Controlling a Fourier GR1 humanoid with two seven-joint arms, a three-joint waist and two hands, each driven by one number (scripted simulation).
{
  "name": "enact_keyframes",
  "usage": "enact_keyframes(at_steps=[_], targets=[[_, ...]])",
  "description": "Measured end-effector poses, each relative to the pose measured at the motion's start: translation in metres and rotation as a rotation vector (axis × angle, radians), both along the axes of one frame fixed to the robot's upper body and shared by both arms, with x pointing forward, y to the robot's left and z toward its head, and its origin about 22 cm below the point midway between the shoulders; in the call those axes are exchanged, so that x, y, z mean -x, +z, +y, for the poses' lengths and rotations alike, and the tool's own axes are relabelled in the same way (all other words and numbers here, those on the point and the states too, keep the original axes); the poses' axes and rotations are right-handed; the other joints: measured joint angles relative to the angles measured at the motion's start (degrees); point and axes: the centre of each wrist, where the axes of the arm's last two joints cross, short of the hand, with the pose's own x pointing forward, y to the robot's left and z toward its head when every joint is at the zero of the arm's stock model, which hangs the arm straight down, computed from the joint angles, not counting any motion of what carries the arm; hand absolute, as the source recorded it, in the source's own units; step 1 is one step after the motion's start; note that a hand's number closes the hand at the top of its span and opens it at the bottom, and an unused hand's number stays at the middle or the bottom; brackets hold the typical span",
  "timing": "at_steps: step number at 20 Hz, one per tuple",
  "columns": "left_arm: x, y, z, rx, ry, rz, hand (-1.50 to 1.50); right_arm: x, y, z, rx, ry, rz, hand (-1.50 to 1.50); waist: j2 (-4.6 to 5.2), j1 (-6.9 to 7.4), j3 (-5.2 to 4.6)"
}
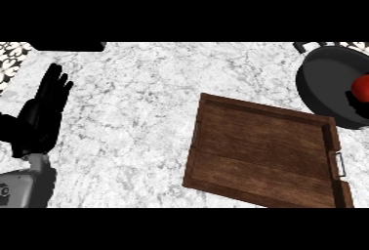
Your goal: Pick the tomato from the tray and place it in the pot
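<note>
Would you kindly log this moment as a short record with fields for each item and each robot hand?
tomato: red, inside the pot at the view's right edge
pot: dark, round, upper right on the counter, partly cut off
tray: wooden, nothing visible on it, metal handle on its right side
counter: white marble
left robot hand: open, fingers up, resting at the left
right robot hand: not clearly visible

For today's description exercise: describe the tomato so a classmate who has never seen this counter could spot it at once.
Start at the wooden tray on the marble counter. Beyond its far right corner sits a dark round pot, cut by the view's right edge. The tomato lies inside it, the only red thing here.
</note>
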Motion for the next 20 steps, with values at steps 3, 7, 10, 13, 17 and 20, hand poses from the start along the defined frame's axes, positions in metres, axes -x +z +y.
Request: enact_keyframes(at_steps=[3,7,10,13,17,20], targets=[[-0.003,0.001,0.000,0.001,-0.010,-0.005,0.00,-0.010,-0.007,-0.013,0.136,-0.101,-0.013,1.50,0.31,0.73,0.02],[-0.009,0.004,-0.002,0.002,-0.016,-0.005,0.00,-0.030,-0.025,-0.028,0.233,-0.163,-0.005,1.50,0.33,0.92,0.04],[-0.009,0.006,-0.010,0.007,-0.023,-0.007,0.00,-0.043,-0.038,-0.038,0.259,-0.175,0.011,1.50,0.35,1.19,0.06],[-0.008,0.004,-0.012,0.006,-0.031,-0.005,0.00,-0.052,-0.053,-0.044,0.233,-0.175,0.055,1.50,0.51,1.68,0.12],[-0.010,0.007,-0.013,0.005,-0.035,-0.009,0.00,-0.057,-0.064,-0.050,0.144,-0.170,0.154,-1.50,0.72,2.04,0.16],[-0.011,0.006,-0.011,0.007,-0.034,-0.011,0.00,-0.056,-0.072,-0.053,0.071,-0.110,0.205,-1.50,0.92,2.19,0.22]])
